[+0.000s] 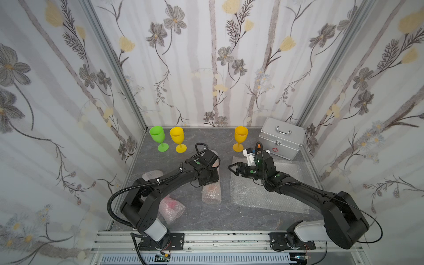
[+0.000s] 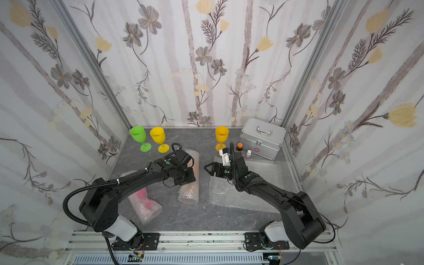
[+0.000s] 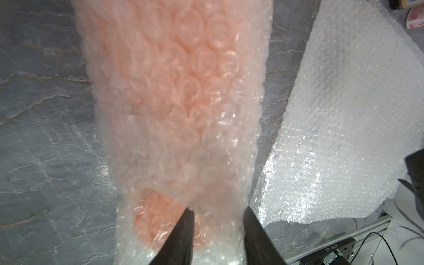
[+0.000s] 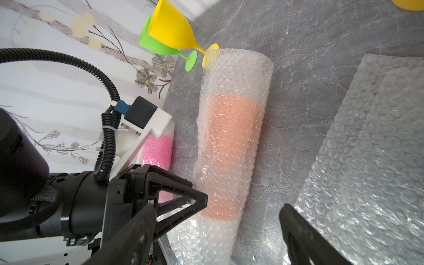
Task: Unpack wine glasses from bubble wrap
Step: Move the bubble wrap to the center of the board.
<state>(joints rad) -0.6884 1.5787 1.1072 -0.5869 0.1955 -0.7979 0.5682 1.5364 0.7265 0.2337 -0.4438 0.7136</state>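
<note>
Lime green (image 1: 158,137), yellow (image 1: 177,137) and amber-yellow (image 1: 241,136) wine glasses stand upright along the back wall. An orange glass lies inside a rolled bubble wrap tube (image 1: 211,192) at mid-table. My left gripper (image 3: 218,211) points down over the tube's near end (image 3: 179,91), its fingers parted, with wrap showing between them. My right gripper (image 1: 232,169) hovers open just right of the tube (image 4: 229,149), with nothing between its fingers. A hot pink glass lies in a second wrap tube (image 1: 171,206), partly under the left arm.
Flat bubble wrap sheets (image 1: 263,190) lie under the right arm. A silver metal case (image 1: 282,140) stands at the back right, with an orange-capped brown bottle (image 2: 239,146) and a small white bottle (image 2: 249,153) in front of it. Wallpapered walls enclose three sides.
</note>
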